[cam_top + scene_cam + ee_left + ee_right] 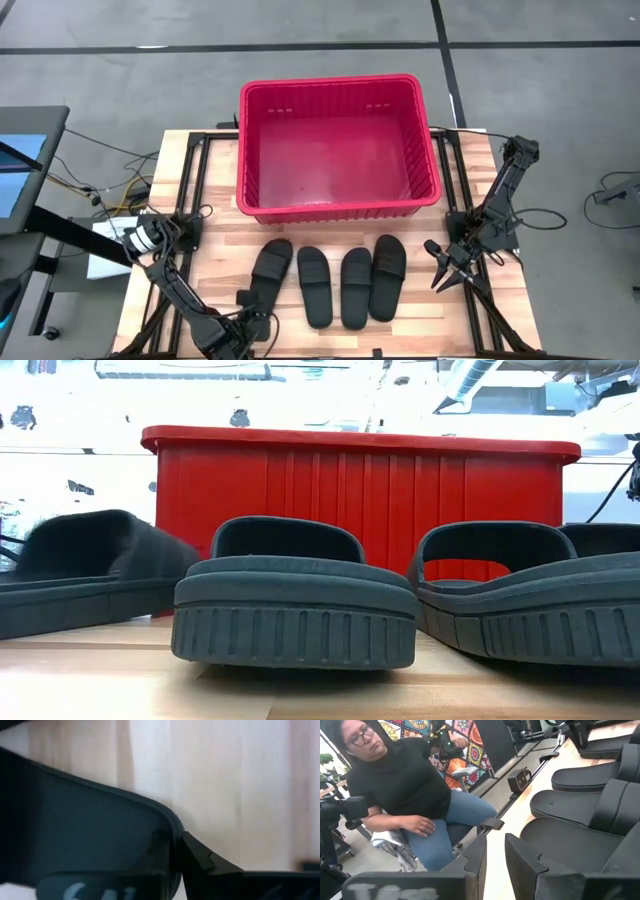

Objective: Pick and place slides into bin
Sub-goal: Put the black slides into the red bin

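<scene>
Slides [328, 284]: four in a row on the wooden table [510, 165], between my two grippers, all outside the red bin [337, 150], which sits beyond them and holds nothing I can see. Left gripper [243, 304] is down at the heel of the leftmost slide [269, 272]; its wrist view shows that footbed right against a finger, but I cannot tell whether the jaws pinch it. Right gripper [447, 268] waits just beside the rightmost slide [387, 277], fingers spread, nothing between them. Person [405, 790] seated beyond the table edge.
</scene>
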